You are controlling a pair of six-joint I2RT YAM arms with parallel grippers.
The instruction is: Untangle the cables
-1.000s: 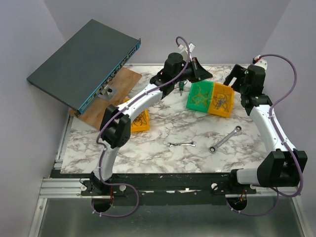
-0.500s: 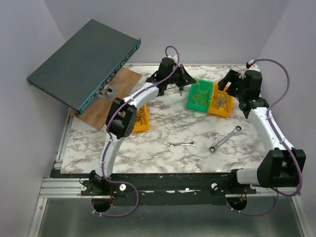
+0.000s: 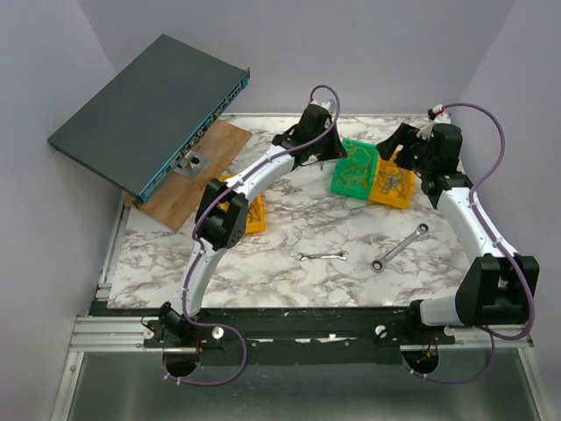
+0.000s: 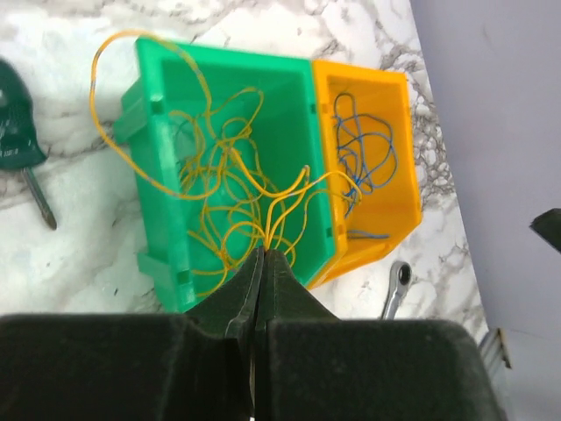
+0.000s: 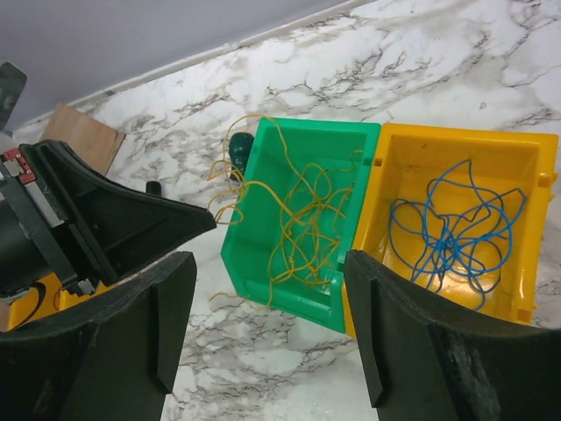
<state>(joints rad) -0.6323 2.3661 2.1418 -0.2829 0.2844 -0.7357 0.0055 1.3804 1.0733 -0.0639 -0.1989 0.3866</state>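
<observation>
Left claw (image 4: 260, 256) shifted left, pinching cables (image 4: 267, 235) (green bin (image 4: 162, 180)).

High rear camera overlooks the whole tabletop (image 3: 289, 232); both wrist cameras look down closely, sharing the green bin (image 4: 158, 175) and yellow bin (image 5: 465, 140).

No word, brand, label or number is legible in any view. The front strip of the dark flat box (image 3: 149, 110) carries tiny markings, too small to read.
</observation>
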